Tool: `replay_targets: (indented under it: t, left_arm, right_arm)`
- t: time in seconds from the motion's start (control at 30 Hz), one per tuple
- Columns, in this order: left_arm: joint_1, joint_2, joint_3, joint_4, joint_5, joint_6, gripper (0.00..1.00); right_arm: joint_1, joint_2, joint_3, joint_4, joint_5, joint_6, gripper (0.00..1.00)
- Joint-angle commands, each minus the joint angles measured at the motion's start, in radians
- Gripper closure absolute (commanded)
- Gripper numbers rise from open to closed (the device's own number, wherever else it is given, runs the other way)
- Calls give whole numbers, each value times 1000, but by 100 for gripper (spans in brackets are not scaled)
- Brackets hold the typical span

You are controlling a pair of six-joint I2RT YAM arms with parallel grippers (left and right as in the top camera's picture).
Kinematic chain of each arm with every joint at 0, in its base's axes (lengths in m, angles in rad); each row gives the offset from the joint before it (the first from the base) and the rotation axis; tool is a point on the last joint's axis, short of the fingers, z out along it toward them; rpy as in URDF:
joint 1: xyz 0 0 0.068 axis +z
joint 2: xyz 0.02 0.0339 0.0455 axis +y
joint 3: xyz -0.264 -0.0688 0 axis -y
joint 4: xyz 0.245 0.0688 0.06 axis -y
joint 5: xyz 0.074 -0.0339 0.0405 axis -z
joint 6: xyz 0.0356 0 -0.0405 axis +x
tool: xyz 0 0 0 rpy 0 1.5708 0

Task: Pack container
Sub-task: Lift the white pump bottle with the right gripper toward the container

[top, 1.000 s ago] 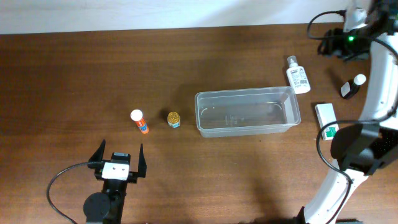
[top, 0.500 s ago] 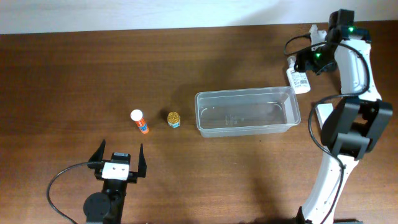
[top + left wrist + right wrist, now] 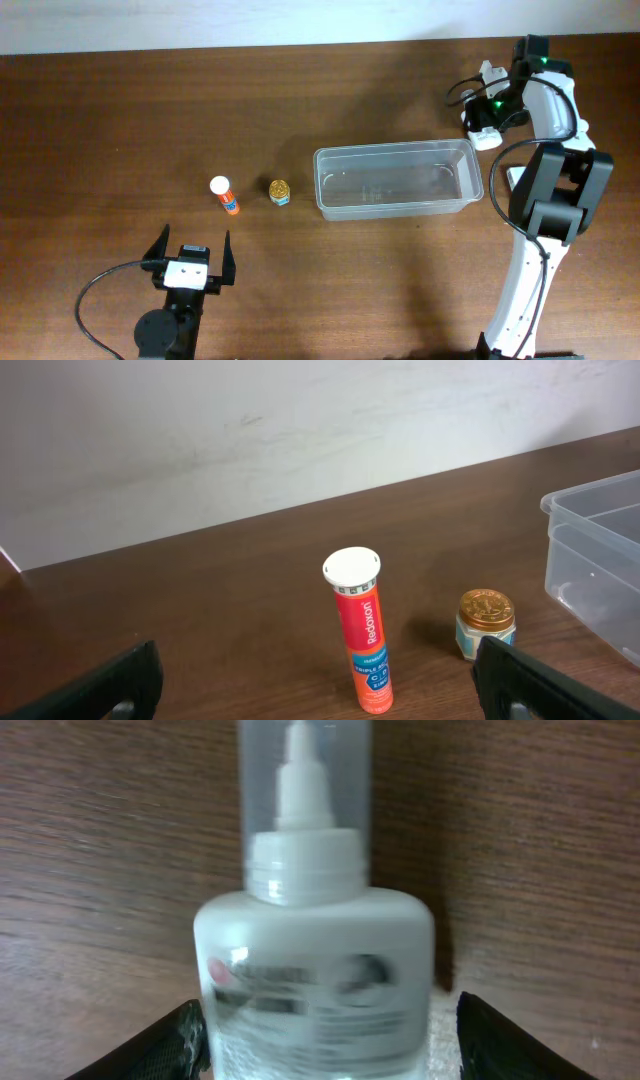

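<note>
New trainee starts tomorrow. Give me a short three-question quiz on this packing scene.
1. True or false: the orange tube is inside the container.
2. What lies between the right claw's fingers? A) white spray bottle B) orange tube C) nothing
3. Fill in: the left claw is ___ (open or shut).
Key: 1 false, it stands on the table, left of the container. 2 A. 3 open.

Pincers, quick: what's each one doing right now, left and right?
Left pincer: open, holding nothing.
Right pincer: open, fingers either side of the white spray bottle, not clamped on it.
</note>
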Motion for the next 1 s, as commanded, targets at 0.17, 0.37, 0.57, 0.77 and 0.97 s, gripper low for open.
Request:
replay_targets:
  t: [0.17,0.37,0.57,0.77,0.97]
  left_arm:
    - [6,-6,-2,-6,-3,16,0]
    - [6,-6,-2,-6,-3,16,1]
    - [6,-6,-2,-6,-3,16,0]
    - [6,-6,-2,-6,-3,16,1]
    - [6,-6,-2,-6,-3,16,1]
  right_arm:
    - [0,50,-5,13,32,-59,27]
    - [1,50,-5,13,31,-62,41]
    - [1,50,-5,2,31,-61,55]
    - [0,47,28,-33,31,-30,63]
    - [-1,46,173,-165,31,-8,69]
